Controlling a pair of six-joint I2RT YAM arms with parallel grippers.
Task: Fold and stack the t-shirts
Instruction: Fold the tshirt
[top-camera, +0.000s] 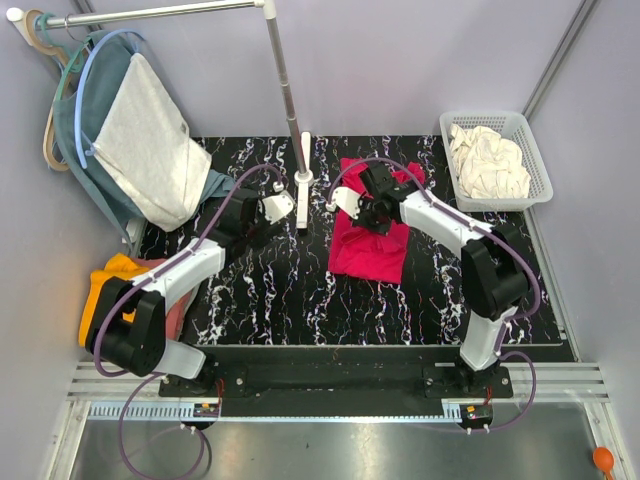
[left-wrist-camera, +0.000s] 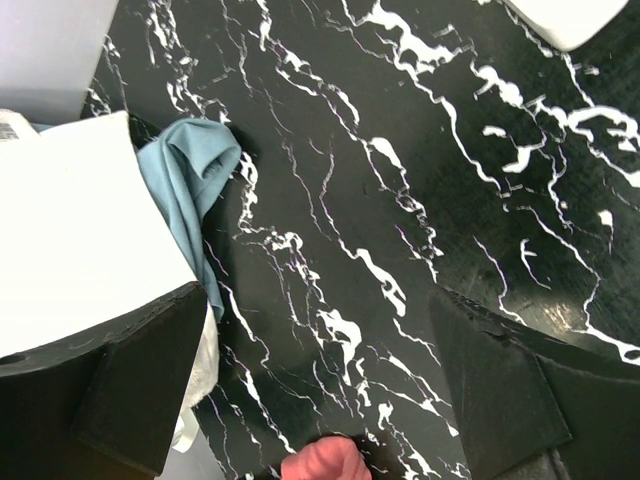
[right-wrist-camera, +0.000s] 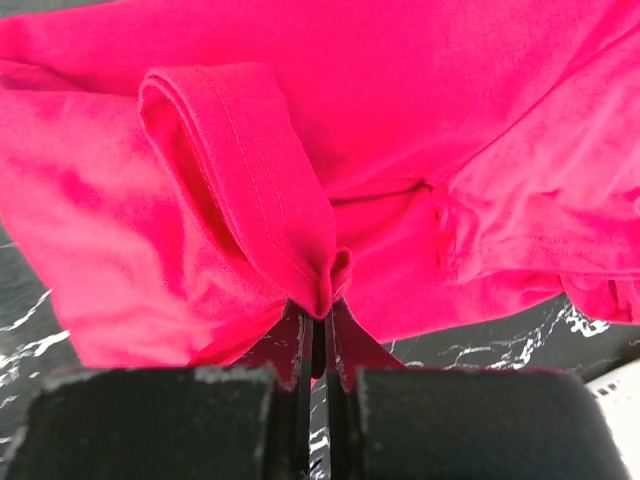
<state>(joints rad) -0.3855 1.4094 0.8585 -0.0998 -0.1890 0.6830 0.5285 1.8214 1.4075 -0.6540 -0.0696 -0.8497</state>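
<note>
A bright crimson-pink t-shirt (top-camera: 368, 248) lies partly folded on the black marble table, right of centre. My right gripper (top-camera: 372, 212) sits over its far half. In the right wrist view this gripper (right-wrist-camera: 320, 315) is shut on a bunched sleeve hem of the crimson-pink t-shirt (right-wrist-camera: 250, 170). My left gripper (top-camera: 276, 207) hovers near the rack foot; its jaws (left-wrist-camera: 330, 390) are wide open over bare tabletop and hold nothing. An orange-yellow t-shirt (top-camera: 108, 290) and a dusty pink one (top-camera: 178, 312) lie heaped at the table's left edge. A cream-white t-shirt (top-camera: 488, 160) fills the basket.
A white mesh basket (top-camera: 541, 165) stands at the back right. A clothes rack pole (top-camera: 284, 70) with a white foot (top-camera: 303, 185) rises at the back centre. A grey-white garment (top-camera: 150, 150) and a teal-blue one (top-camera: 100, 195) hang at the left; the teal cloth (left-wrist-camera: 195, 170) drapes onto the table.
</note>
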